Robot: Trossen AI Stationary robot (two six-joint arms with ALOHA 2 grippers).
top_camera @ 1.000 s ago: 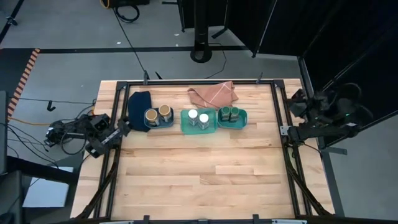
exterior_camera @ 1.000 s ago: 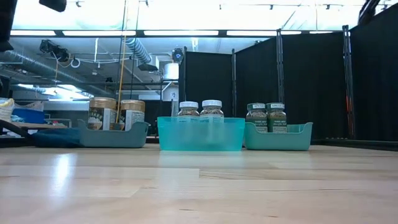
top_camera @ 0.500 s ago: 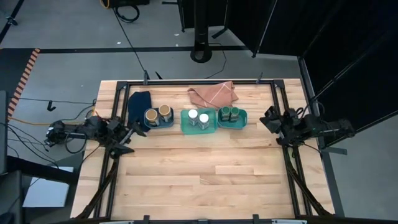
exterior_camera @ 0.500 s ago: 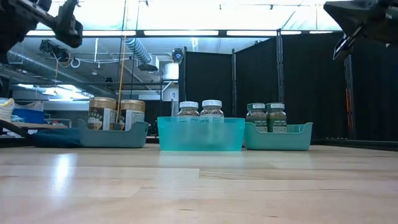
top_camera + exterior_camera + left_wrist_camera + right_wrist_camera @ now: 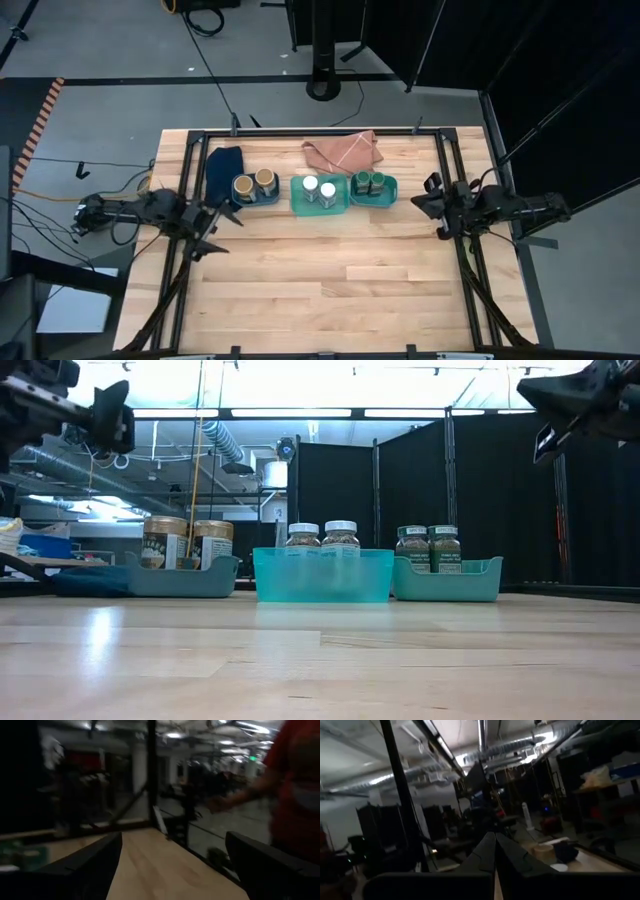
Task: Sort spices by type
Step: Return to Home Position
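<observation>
Three trays stand in a row at the table's far side, and the spices stand upright in them. Two tan-lidded jars (image 5: 254, 182) are in the left tray (image 5: 236, 203), two white-lidded jars (image 5: 319, 187) in the middle tray (image 5: 320, 210), and two green-lidded jars (image 5: 368, 181) in the right tray (image 5: 373, 201). My left gripper (image 5: 213, 229) hangs open at the table's left edge, nothing between its fingers (image 5: 85, 870). At the right edge my right gripper (image 5: 420, 203) is shut and empty, its fingertips (image 5: 495, 851) pressed together. Both are high above the wood in the low view.
A dark blue cloth (image 5: 222, 168) lies left of the left tray. A tan cloth (image 5: 343, 150) lies behind the middle tray. The table's near half is bare wood (image 5: 320, 290). A person in a red sleeve (image 5: 295, 795) stands beyond the table.
Both arms have sunk and reached in from the table's sides toward its middle; in the low view the grippers have come down into the top corners. The left gripper stayed open, the right stayed shut. The jars and trays have not moved.
</observation>
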